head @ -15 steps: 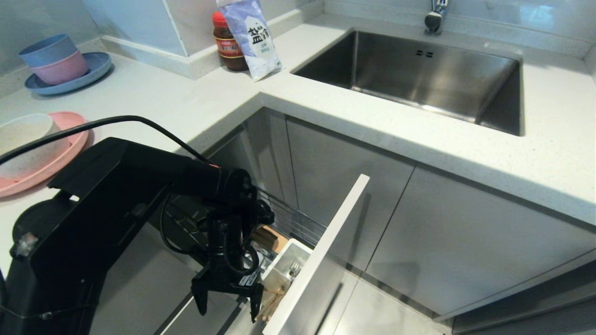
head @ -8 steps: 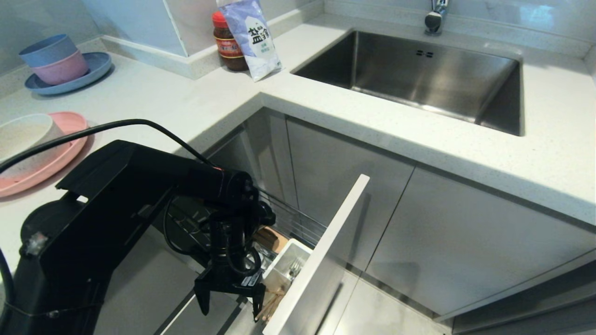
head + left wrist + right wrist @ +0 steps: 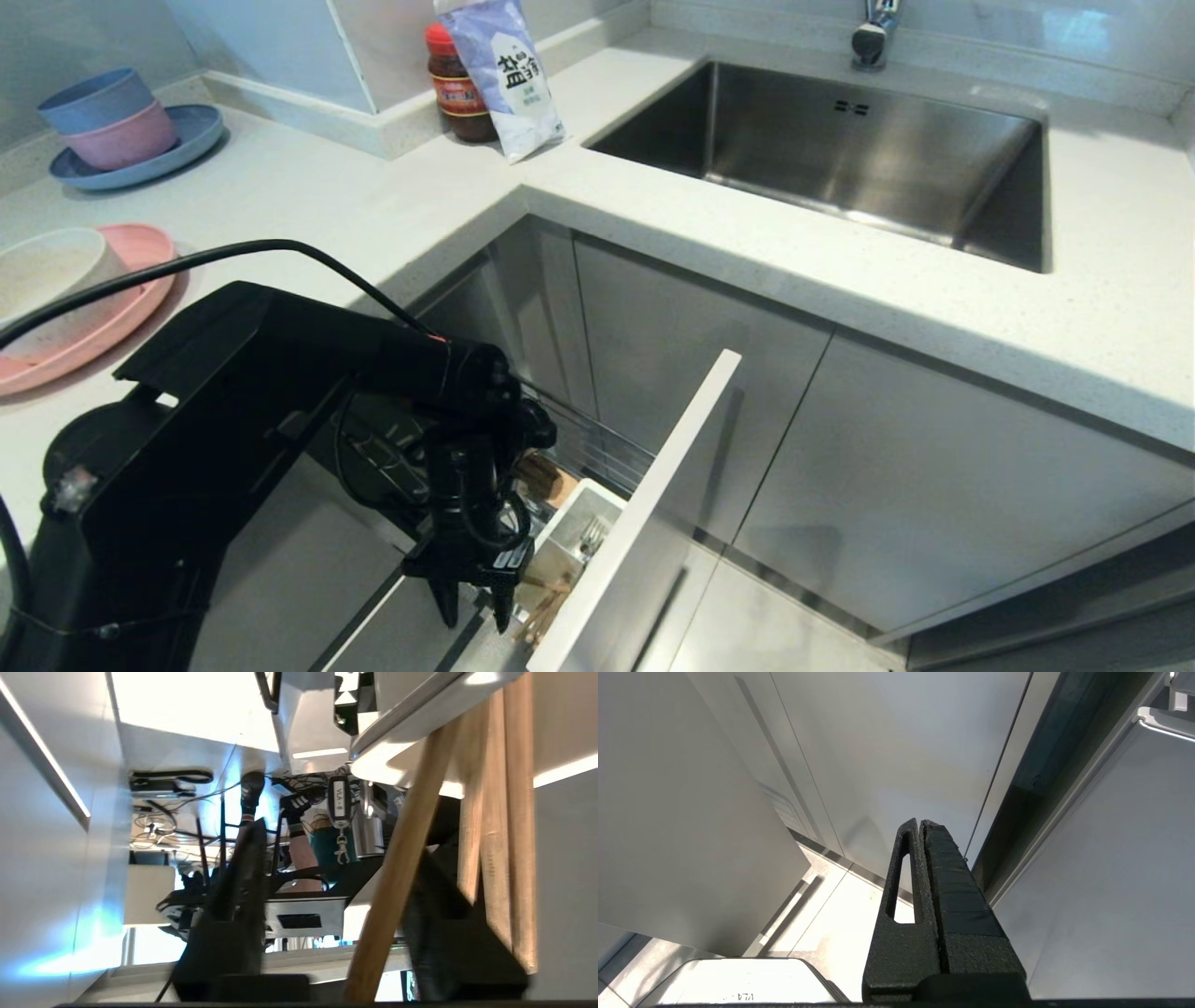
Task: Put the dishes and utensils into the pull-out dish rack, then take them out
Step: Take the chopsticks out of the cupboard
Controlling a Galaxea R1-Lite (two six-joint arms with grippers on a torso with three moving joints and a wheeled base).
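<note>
Head view showed the left gripper [image 3: 473,621] hanging fingers-down at the front corner of the pull-out dish rack [image 3: 597,448], just beside the white cutlery cup [image 3: 566,528] and close behind the grey front panel [image 3: 644,523]. Its two fingers stood about half apart, with a clear gap between them, so the tool was neither wide open nor clenched. The chopsticks [image 3: 541,607] leaned out of the lower end of the cup, right next to the finger nearer to the panel. In the left wrist view one chopstick ran slanted through the gap between the fingers, close to one finger [image 3: 444,933] and well away from the other, while the remaining wooden sticks lay on the outer side of that finger. Whether the slanted stick really touched the finger I could not tell; nothing was pinched yet. The fork [image 3: 590,537] stood in the cup, and only its top was visible. The black arm covered most of the rack, so its prongs and the rest of its inside were hidden. The pink plate [image 3: 149,257] lay at the left edge of the countertop [image 3: 373,205] with the off-white bowl [image 3: 47,271] on it; both were partly cut off and crossed by the arm's cable. The right gripper [image 3: 922,823] appeared only in the right wrist view, fingers pressed together and holding nothing, in front of the cabinet doors near the floor.
</note>
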